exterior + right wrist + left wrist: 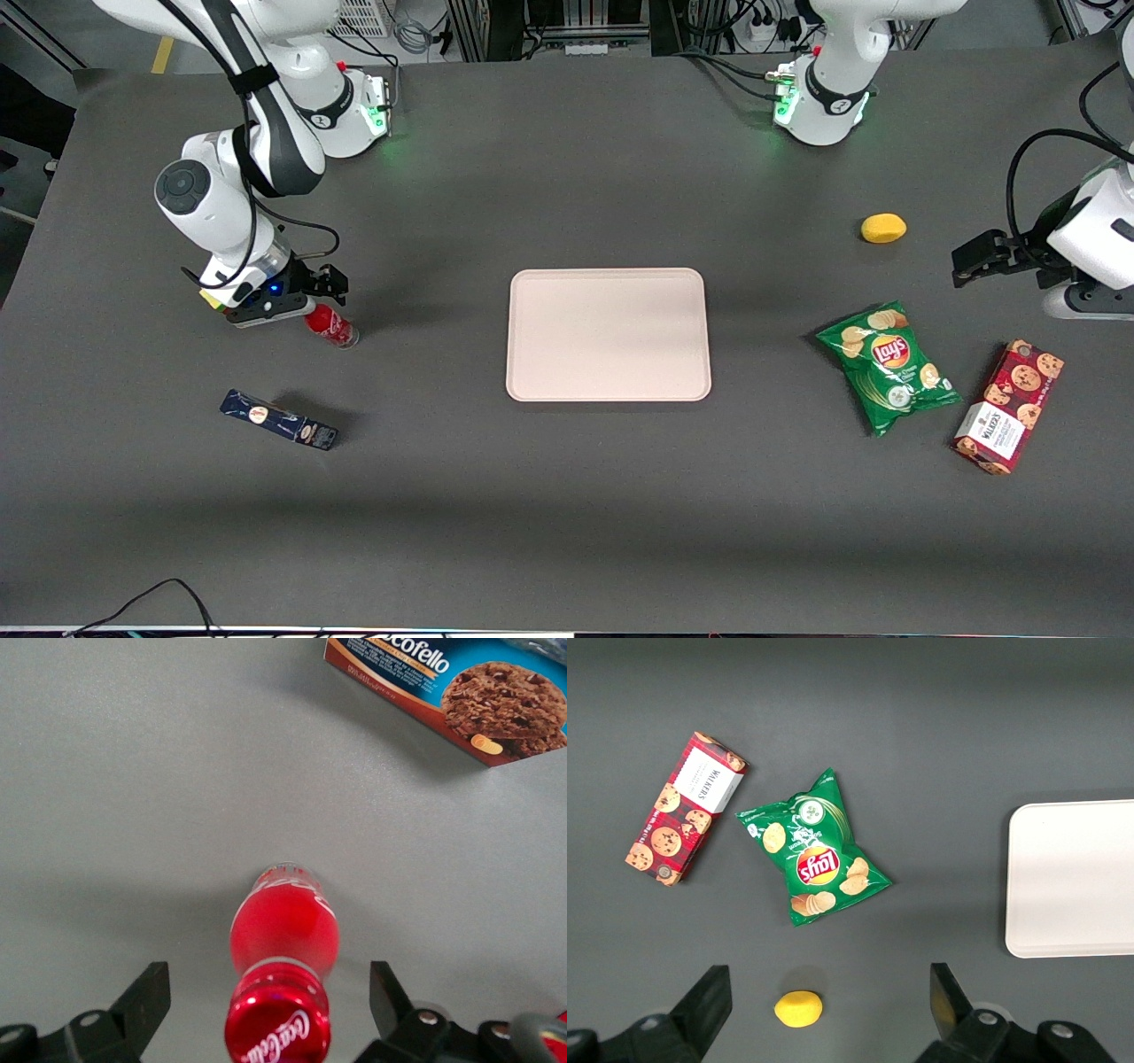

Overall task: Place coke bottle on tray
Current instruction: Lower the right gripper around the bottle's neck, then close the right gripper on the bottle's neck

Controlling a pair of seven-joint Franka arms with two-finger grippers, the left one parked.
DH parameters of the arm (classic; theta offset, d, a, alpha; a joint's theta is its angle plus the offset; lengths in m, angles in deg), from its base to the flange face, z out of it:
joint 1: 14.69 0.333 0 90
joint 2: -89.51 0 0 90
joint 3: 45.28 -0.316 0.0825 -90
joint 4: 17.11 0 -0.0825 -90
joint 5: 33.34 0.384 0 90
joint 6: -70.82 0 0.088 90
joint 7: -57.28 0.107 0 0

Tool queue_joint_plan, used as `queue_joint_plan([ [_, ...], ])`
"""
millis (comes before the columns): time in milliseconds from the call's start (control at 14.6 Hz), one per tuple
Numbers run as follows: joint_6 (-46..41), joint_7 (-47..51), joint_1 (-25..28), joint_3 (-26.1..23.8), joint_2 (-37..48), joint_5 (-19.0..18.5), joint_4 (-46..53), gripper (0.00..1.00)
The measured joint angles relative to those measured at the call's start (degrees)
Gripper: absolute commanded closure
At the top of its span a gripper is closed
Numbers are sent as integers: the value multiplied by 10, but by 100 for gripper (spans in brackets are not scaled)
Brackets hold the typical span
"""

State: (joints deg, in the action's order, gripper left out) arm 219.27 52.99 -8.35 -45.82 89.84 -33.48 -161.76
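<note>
two fingers of the gripper (270, 1010) stand wide open, holding nothing. the coke bottle (283, 983) stands upright on the table between them, well apart from the tray (609, 334).
</note>
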Motion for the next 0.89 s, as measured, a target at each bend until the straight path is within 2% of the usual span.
queue_joint_plan([
  [412,1,-2,0,0,0,0,2,0],
  [480,1,-2,0,1,0,0,2,2],
  [618,1,-3,-2,2,-1,0,2,25],
  [755,1,-4,-2,3,-1,0,2,61],
  [824,1,-5,-2,3,-1,0,2,74],
  [892,1,-5,-2,3,-1,0,2,75],
])
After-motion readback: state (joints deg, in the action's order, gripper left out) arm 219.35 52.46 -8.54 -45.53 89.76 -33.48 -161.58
